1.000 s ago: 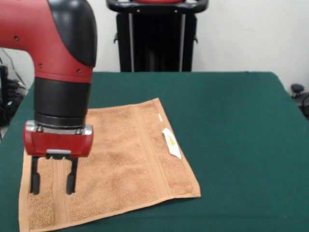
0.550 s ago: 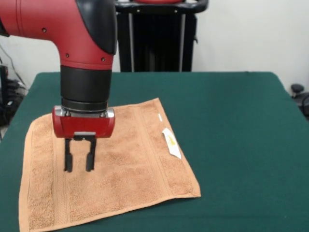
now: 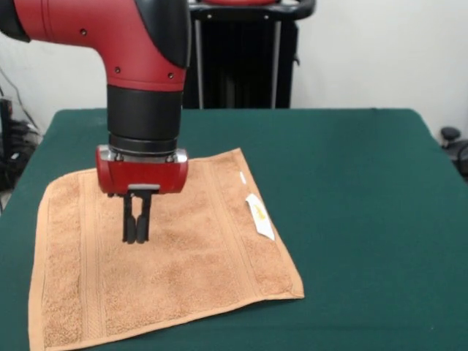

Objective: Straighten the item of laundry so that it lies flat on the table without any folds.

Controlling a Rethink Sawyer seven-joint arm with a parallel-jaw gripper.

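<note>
Item: orange-brown towel (image 3: 172,259), which I am seeing lying spread flat at the table's (image 3: 351,197) left side, white label (image 3: 259,217) showing near its right edge. Gripper (image 3: 136,238): I am watching it hanging over the towel's middle, jaws closed together, gripping nothing.

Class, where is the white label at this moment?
In the front view, the label lies on the towel near its right edge, right of the gripper, with bare green table just beyond it.
</note>
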